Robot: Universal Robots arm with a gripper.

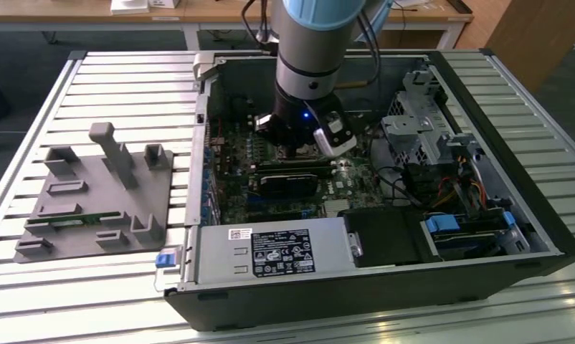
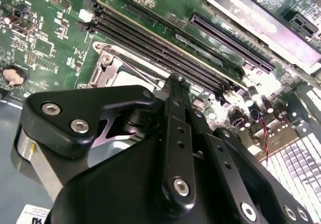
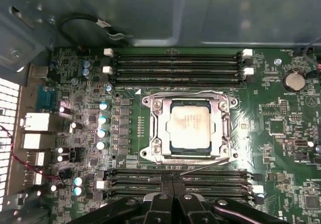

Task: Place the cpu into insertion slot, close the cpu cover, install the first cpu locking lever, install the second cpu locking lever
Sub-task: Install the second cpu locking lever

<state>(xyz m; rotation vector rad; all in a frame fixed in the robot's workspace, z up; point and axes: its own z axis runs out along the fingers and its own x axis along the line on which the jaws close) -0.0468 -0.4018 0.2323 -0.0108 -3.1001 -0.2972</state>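
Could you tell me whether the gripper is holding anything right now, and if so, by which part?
Nothing is held: the gripper is shut and empty beside the cpu cover, with the cpu already seated.

Even daylight on the slatted pale metal desk [image 1: 125, 79]; glare whitens the green circuit board [image 2: 261, 86] in the second wrist view, where the near black claw linkage [image 2: 175, 148] blurs.

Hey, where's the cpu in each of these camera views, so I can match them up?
Exterior view: hidden beneath the arm, inside the case.
First wrist view: the cpu sits mid-board, framed by the cpu cover.
Second wrist view: a pale patch past the gripper, partly hidden.
Shared landmark: the memory slots beside the socket in both wrist views.
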